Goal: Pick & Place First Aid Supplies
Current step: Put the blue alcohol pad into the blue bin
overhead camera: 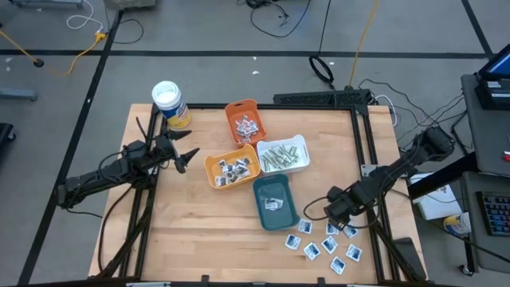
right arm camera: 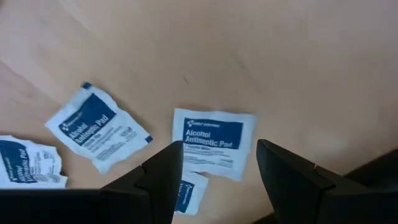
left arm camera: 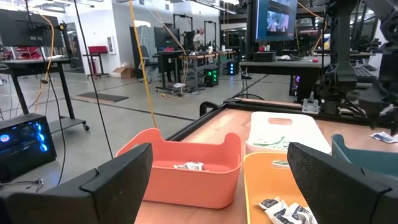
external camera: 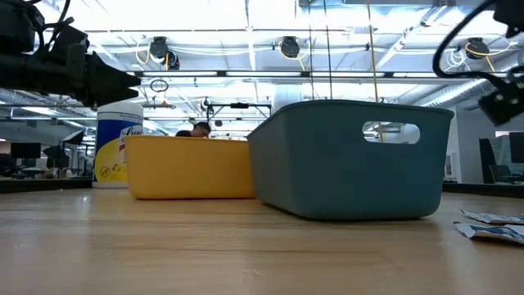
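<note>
Several white first aid sachets with blue print point(overhead camera: 329, 243) lie flat on the wood near the table's front right; two of them also show in the low view point(external camera: 491, 225). My right gripper point(overhead camera: 339, 209) hangs over them, pointing down and open. In the right wrist view point(right arm camera: 219, 149) its fingers stand above and to either side of one sachet point(right arm camera: 213, 143), clear of it; another sachet point(right arm camera: 96, 127) lies beside. My left gripper point(overhead camera: 185, 157) waits open and level at the table's left, facing the trays point(left arm camera: 217, 165).
Four trays stand mid-table: orange point(overhead camera: 245, 119), white with pale strips point(overhead camera: 283, 154), yellow point(overhead camera: 233, 167) and teal point(overhead camera: 275, 201), each holding packets. A white-lidded canister point(overhead camera: 170, 104) stands at the far left. Bare wood lies along the near left.
</note>
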Robot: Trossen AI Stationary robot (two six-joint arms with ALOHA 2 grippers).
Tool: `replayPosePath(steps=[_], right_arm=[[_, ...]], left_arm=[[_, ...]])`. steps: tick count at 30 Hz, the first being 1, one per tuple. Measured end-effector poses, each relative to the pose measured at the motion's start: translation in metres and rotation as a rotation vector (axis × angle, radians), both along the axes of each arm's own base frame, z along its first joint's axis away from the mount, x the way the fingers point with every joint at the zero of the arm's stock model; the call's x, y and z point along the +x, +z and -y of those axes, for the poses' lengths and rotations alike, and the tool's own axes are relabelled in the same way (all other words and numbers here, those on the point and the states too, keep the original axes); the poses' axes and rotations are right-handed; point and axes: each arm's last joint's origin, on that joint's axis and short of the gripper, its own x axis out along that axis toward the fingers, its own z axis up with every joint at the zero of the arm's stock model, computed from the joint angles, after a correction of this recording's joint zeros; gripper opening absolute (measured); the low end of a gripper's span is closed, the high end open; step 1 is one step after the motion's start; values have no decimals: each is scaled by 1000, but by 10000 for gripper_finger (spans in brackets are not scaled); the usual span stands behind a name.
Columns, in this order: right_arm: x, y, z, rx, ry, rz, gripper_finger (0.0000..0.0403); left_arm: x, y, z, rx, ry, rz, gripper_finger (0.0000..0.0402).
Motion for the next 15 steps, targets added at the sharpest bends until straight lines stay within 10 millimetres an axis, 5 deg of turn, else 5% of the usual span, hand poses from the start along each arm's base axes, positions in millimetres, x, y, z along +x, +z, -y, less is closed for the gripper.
replayPosePath(steps=[10,15], right_arm=[[-6,-20,-1,80,-5,17,191],[-8,-23,0,91,-5,7,123]], left_arm=[[0,0,0,0,0,0,379],[0,0,0,0,0,0,379]])
